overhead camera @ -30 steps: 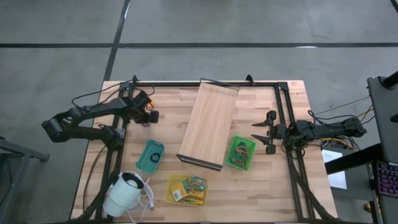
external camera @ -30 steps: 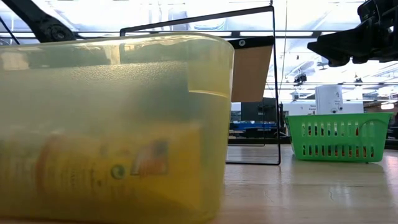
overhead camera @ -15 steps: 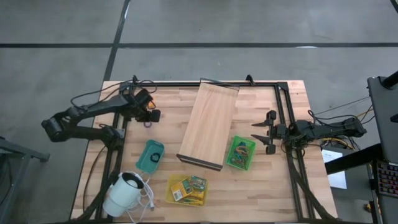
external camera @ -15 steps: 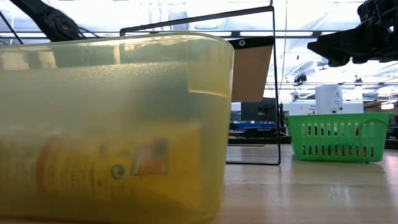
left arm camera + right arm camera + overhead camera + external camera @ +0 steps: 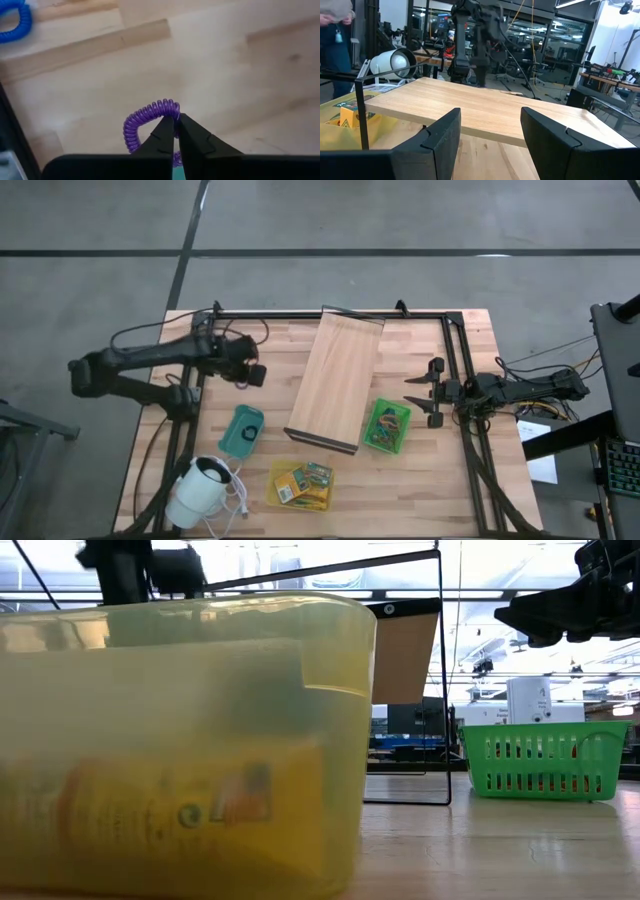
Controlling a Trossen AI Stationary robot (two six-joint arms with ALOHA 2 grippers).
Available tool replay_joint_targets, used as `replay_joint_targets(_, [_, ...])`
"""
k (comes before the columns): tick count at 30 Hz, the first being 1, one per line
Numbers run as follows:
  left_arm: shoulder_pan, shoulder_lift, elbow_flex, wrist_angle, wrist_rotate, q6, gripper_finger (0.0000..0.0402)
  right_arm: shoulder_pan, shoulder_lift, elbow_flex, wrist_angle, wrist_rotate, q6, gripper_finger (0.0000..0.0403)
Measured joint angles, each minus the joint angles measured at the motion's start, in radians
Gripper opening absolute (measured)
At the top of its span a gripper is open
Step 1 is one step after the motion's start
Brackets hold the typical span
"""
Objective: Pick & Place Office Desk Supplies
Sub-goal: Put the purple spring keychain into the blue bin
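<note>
- While the high view gave only a small dark speck at the left gripper (image 5: 250, 372), the left wrist view showed a purple coiled ring (image 5: 149, 126) pinched between that gripper's closed fingertips (image 5: 176, 131), hanging above bare wood of the table (image 5: 240, 80).
- A blue coil (image 5: 15, 19) lay at the edge of that same view, well apart from the purple one.
- From above, the held ring sat over the table's left side, between the back rail and the teal tray (image 5: 241, 429).
- The yellow bin (image 5: 180, 740) filled the low view (its contents blurred), with the green basket (image 5: 545, 760) behind.
- The left arm reached in from the left edge, roughly level.
- The right gripper (image 5: 420, 392) hovered beside the green basket, fingers (image 5: 440, 132) spread and holding nothing, facing the long wooden board (image 5: 485, 107).
</note>
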Motion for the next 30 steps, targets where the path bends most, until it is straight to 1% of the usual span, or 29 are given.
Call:
replay_joint_targets(4, [-0.138,0.0,0.073,-0.074,-0.006,-0.125,0.002,0.0,0.0,0.0,0.0,0.0,0.0,0.0206])
replay_joint_targets(8, [-0.27,0.0,0.111,-0.11,-0.006,-0.26,0.0022,0.0,0.0,0.0,0.0,0.0,0.0,0.0206])
replay_joint_targets(14, [-0.453,0.007,0.104,-0.117,0.034,-0.532,0.0022,0.0,0.0,0.0,0.0,0.0,0.0,0.0206])
replay_joint_targets(17, [-0.525,0.026,0.098,-0.111,0.047,-0.638,0.0023,0.0,0.0,0.0,0.0,0.0,0.0,0.0206])
replay_joint_targets(21, [-0.565,0.066,0.097,-0.108,0.055,-0.692,0.0023,0.0,0.0,0.0,0.0,0.0,0.0,0.0206])
replay_joint_targets(26, [-0.566,0.132,0.064,-0.047,0.06,-0.655,0.0023,0.0,0.0,0.0,0.0,0.0,0.0,0.0206])
replay_joint_targets(30, [-0.566,0.183,0.014,0.028,0.114,-0.65,0.0022,0.0,-0.001,0.0,0.0,0.0,0.0,0.0206])
